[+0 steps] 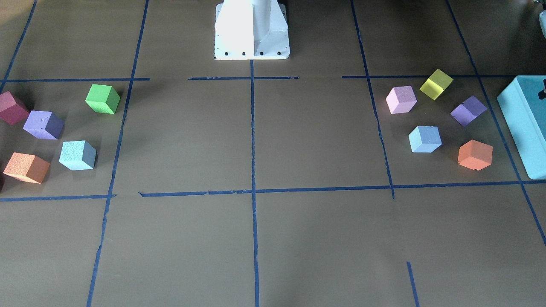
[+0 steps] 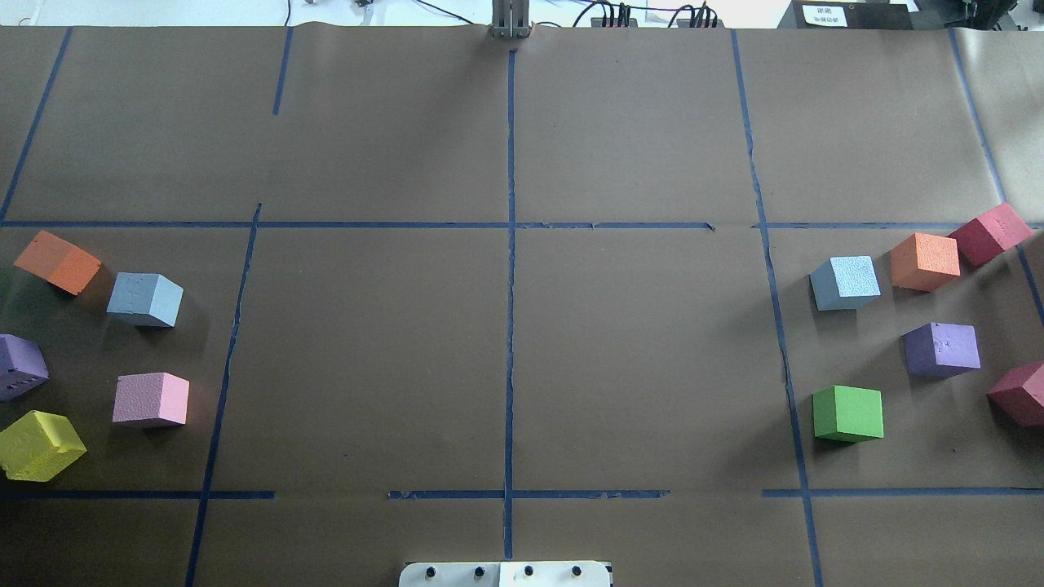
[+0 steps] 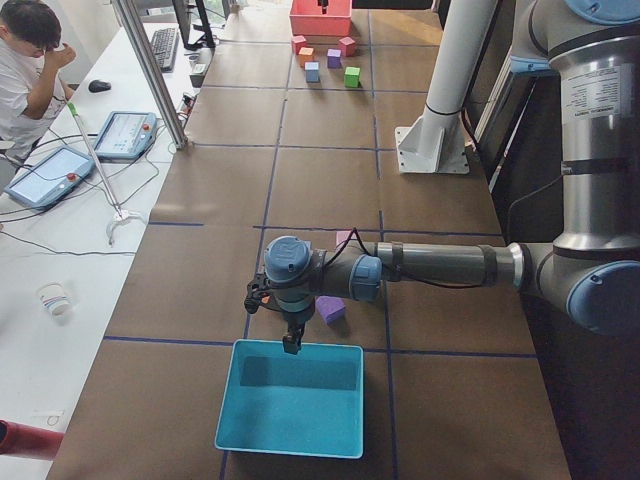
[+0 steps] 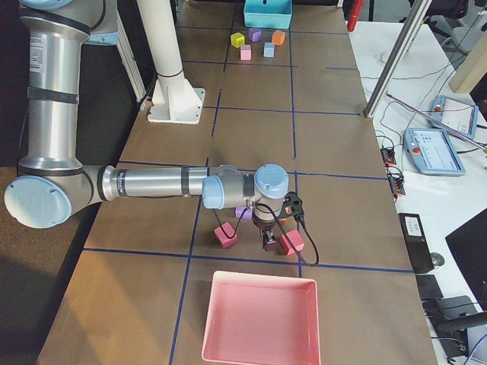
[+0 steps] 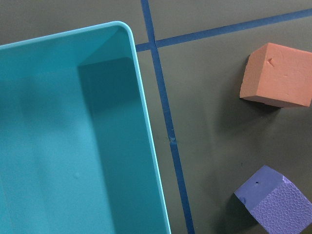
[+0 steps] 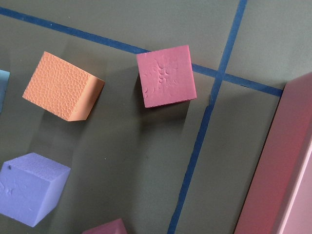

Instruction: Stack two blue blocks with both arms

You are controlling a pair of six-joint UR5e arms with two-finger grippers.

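One light-blue block [image 2: 144, 299] lies in the cube cluster on my left side, also seen in the front view [image 1: 425, 139]. The other, more cyan block [image 2: 846, 282] lies in the cluster on my right side [image 1: 78, 155]. They are far apart and both rest on the table. My left gripper [image 3: 291, 343] hangs over the rim of the teal box [image 3: 291, 398]. My right gripper [image 4: 268, 242] hangs well above the dark red cubes [image 4: 224, 235]. Neither wrist view shows fingers, so I cannot tell whether the grippers are open or shut. Neither is at a blue block.
Orange [image 2: 57, 261], purple [image 2: 20, 367], pink [image 2: 152, 399] and yellow [image 2: 39, 444] cubes surround the left blue block. Orange [image 2: 924, 261], purple [image 2: 942, 349], green [image 2: 848, 413] and dark red [image 2: 988, 233] cubes surround the right one. A pink tray [image 4: 260, 318] lies beyond the right cluster.
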